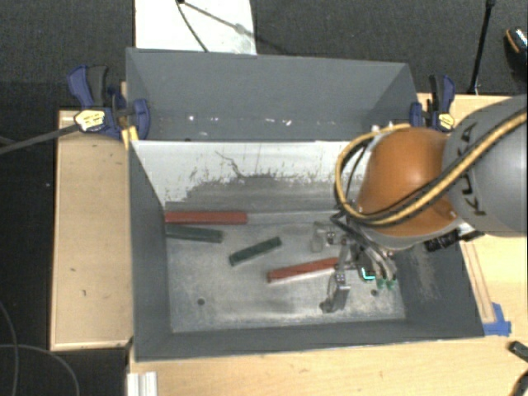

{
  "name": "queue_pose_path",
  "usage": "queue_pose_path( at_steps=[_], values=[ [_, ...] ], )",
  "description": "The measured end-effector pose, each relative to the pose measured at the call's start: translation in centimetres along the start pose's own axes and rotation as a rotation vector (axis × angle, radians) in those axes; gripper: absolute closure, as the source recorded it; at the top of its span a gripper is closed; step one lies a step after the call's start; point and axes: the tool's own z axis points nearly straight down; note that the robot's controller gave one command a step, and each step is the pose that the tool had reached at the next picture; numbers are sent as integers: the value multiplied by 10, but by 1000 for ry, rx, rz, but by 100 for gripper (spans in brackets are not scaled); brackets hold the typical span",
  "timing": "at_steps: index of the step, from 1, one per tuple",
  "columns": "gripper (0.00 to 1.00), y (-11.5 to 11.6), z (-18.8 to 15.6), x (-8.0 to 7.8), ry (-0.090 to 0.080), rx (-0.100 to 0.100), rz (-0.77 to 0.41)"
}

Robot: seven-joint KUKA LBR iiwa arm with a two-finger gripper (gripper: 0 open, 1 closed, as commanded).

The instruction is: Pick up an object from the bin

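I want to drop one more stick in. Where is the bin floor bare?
Bare: the front-left floor, bordered by the left green stick, the middle green stick and the gripper. Crowded: the right, where a red stick lies by the gripper.

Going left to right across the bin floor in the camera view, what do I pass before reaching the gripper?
long red flat bar by the back wall → dark green stick just under it → tilted dark green stick → shorter red bar → gripper
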Motion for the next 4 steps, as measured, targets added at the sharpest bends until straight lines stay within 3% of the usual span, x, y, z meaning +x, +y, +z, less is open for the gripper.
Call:
queue_pose_path(
  at_steps=[1, 2, 3, 4],
  values=[
    [0, -22, -4, -42, -12, 2, -90],
    [100, -21, -4, -41, -9, 0, -89],
    [0, -21, -4, -41, -9, 0, -87],
    [0, -3, 92, -45, -2, 0, -230]
  ],
)
